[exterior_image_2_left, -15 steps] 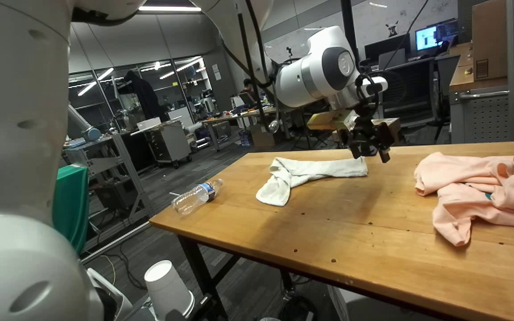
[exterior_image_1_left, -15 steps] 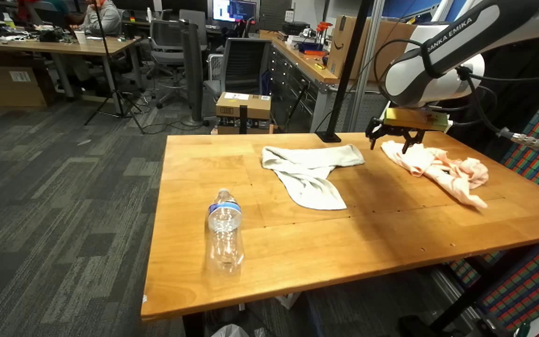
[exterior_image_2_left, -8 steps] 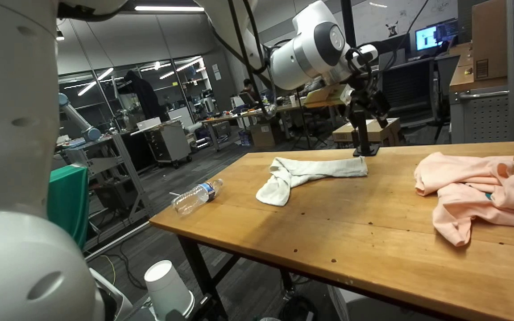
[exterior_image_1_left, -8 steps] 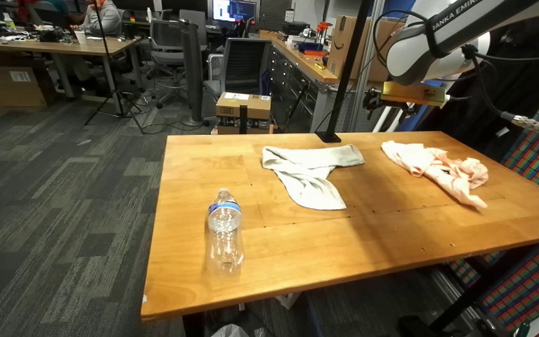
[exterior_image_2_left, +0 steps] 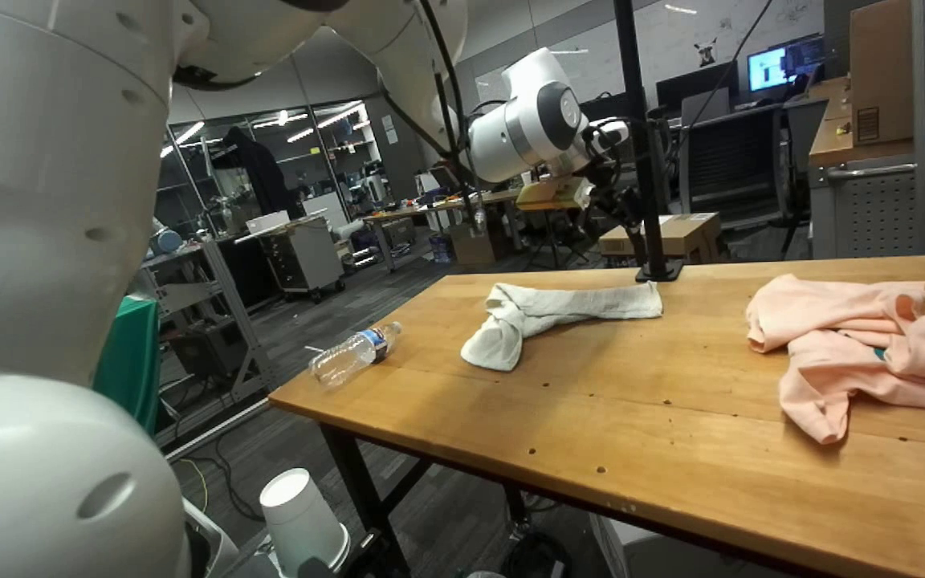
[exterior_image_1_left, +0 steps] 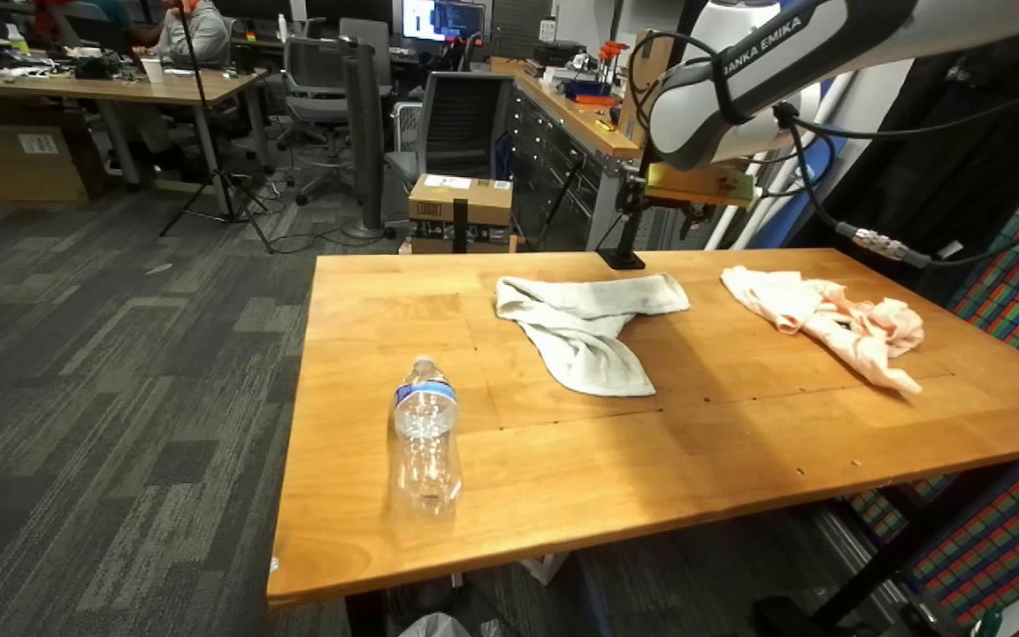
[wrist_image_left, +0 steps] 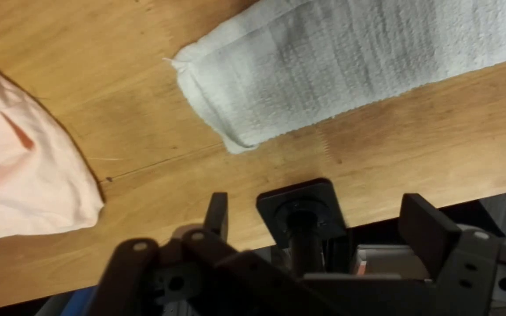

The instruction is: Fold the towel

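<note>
Carpeted workshop floor (exterior_image_1_left: 138, 372) stretches past a honey-coloured wooden worktop (exterior_image_1_left: 545, 495), where a white textured cloth towel (exterior_image_1_left: 585, 332) lies with one long strip along the edge by a black metal post (exterior_image_2_left: 633, 80) and a loose tail splayed toward the middle. Above that edge hangs the black two-fingered pincer (wrist_image_left: 316, 215) of a white robot arm (exterior_image_2_left: 503, 144), touching no part of the towel, its fingers (wrist_image_left: 218, 215) spread wide and holding nothing, presumably so they can straddle the strip's end. From where I stand, the towel's bend suggests a fold begun but unfinished. On either side, apart from it, a crumpled peach-pink cloth (exterior_image_2_left: 848, 361) and a clear plastic bottle with a blue label (exterior_image_2_left: 354, 353), lying on its side, seem placed to leave folding room. The nearby post likely calls for a careful path down.
</note>
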